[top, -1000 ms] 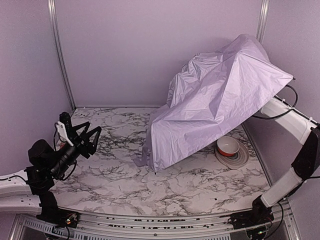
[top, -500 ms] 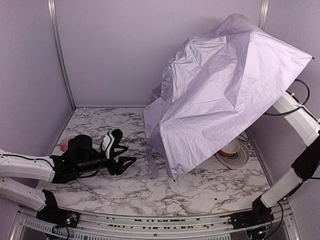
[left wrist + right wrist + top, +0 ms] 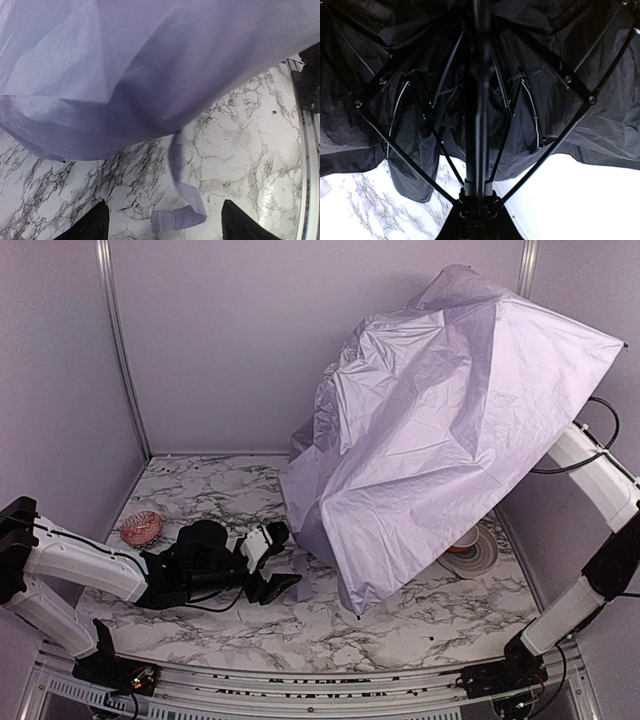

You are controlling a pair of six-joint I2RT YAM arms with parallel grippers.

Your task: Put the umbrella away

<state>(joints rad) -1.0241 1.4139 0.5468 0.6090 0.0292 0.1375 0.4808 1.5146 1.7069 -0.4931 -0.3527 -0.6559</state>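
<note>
Lavender walls (image 3: 230, 340) enclose a marble-patterned table (image 3: 400, 630) in the top external view. The umbrella (image 3: 450, 430) is raised over the right half of the table, its pale lavender-white canopy crumpled and tilted, the lower edge hanging close to the marble. An orange-and-white bowl (image 3: 463, 537) on a grey plate (image 3: 487, 558) is partly visible beneath that edge. The left arm (image 3: 90, 565) lies low across the table, and the left gripper (image 3: 275, 562) points at the canopy's lower edge, fingers spread apart, holding nothing. A reddish-pink mesh ball (image 3: 141, 528) sits near the left wall. The right arm (image 3: 598, 478) reaches up under the canopy, which hides its end. Left wrist view: the canopy fills the upper part of the picture. A lavender fabric strap (image 3: 179, 197) hangs from its hem, its end curling just above or on the marble, between the two black fingertips (image 3: 92, 225), which stand wide apart and clear of it. Right wrist view: black inner fabric, thin ribs and the black shaft (image 3: 479, 100) run upward from the right gripper (image 3: 479, 220), which is clamped at the shaft's base and carries the umbrella.
</note>
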